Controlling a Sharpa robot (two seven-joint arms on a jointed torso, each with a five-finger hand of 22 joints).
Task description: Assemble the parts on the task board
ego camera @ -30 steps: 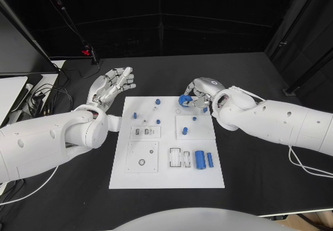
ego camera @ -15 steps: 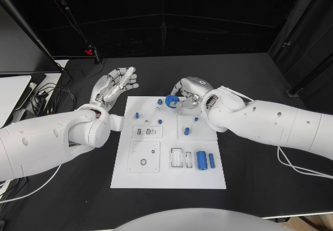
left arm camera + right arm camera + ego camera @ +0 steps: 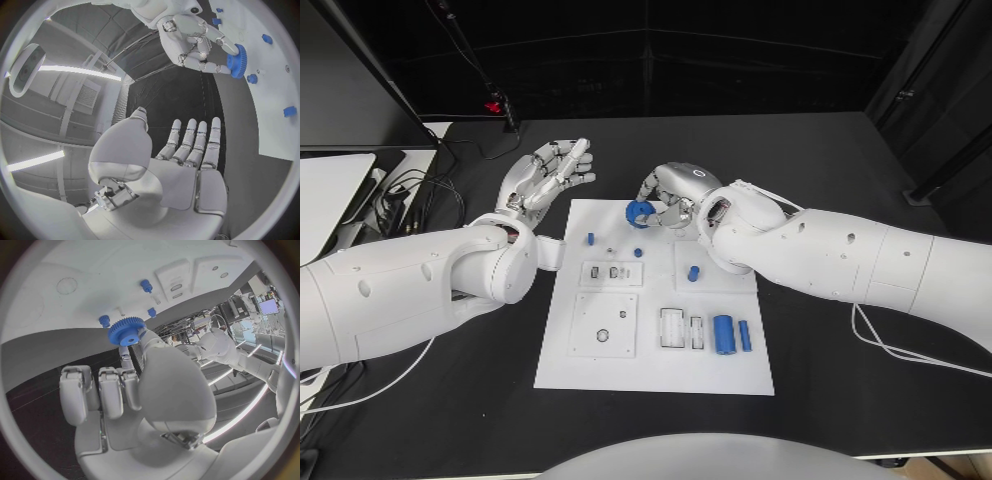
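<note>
Right hand [image 3: 678, 192] pinches a toothed blue gear [image 3: 640, 210]; left hand [image 3: 548, 175] spread, holding nothing.

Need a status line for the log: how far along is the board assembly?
Early. Done: several small blue pegs already stand in the task board. In hand: the right hand holds a blue gear over the board's far edge, not yet seated. The left hand is open beside the board, holding nothing. Left: a blue cylinder and a thinner blue pin lie loose near the board's right edge.
</note>
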